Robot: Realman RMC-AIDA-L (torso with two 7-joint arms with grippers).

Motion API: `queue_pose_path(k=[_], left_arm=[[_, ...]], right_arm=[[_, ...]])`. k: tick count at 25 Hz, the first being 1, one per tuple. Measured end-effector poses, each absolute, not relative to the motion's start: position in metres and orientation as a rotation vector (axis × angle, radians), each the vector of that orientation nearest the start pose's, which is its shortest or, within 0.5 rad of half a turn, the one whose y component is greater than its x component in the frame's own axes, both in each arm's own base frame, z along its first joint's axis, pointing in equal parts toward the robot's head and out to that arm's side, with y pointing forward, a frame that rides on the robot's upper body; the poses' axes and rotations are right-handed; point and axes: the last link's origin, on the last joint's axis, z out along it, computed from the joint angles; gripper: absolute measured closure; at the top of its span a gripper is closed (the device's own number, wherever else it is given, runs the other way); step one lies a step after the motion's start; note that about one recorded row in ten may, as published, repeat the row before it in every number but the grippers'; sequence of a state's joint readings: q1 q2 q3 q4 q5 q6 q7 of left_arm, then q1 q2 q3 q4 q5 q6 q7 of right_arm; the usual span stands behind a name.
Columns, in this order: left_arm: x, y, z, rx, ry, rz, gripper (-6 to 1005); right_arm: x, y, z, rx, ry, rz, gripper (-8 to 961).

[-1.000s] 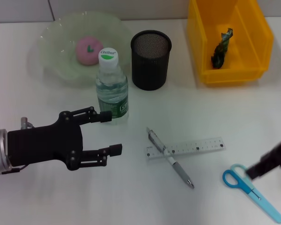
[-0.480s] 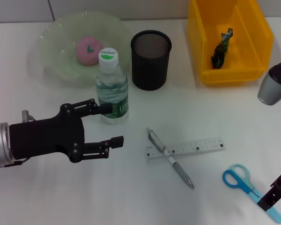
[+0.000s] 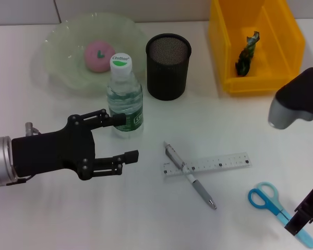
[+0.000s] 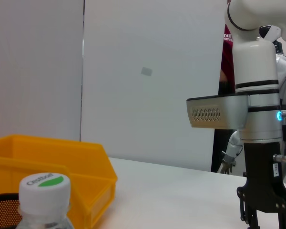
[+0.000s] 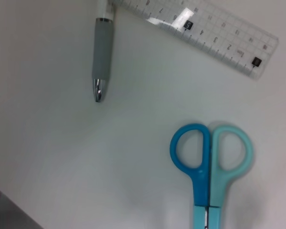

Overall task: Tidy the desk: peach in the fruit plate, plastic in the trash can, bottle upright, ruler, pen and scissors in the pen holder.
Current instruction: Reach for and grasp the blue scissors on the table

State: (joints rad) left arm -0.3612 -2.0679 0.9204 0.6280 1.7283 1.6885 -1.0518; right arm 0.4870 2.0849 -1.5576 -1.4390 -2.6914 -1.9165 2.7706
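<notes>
The left tool (image 3: 122, 136) hangs wide open and empty, its upper finger just beside the upright water bottle (image 3: 125, 99), with the peach (image 3: 97, 56) already in the glass fruit plate (image 3: 60, 36) beyond it. Further right of that tool, the mesh pen holder (image 3: 168, 66) looks empty, while pen (image 3: 190, 176) and ruler (image 3: 206, 163) lie crossed on the tabletop (image 3: 146, 219). The crumpled plastic (image 3: 247, 53) sits in the yellow bin (image 3: 219, 31), and the right tool (image 3: 302, 219) hovers at the blue scissors (image 3: 279, 211), part open and still empty, so three items remain.
</notes>
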Motion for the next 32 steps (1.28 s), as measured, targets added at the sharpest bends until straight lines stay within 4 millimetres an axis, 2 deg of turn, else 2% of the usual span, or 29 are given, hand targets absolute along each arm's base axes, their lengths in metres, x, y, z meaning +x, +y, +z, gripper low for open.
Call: queue_pose_path(k=[15,32], left_arm=[[-0.272,0.273,-0.011,-2.756,-0.252,-0.904,197],[-0.272,0.273,-0.010,-2.756,-0.239,-0.899,198]], right_arm=[[0.193,0.264,-0.024,-2.446,1.155,-1.080,316],[0.198,0.262,-0.025,-2.421,1.171,-1.039,397]])
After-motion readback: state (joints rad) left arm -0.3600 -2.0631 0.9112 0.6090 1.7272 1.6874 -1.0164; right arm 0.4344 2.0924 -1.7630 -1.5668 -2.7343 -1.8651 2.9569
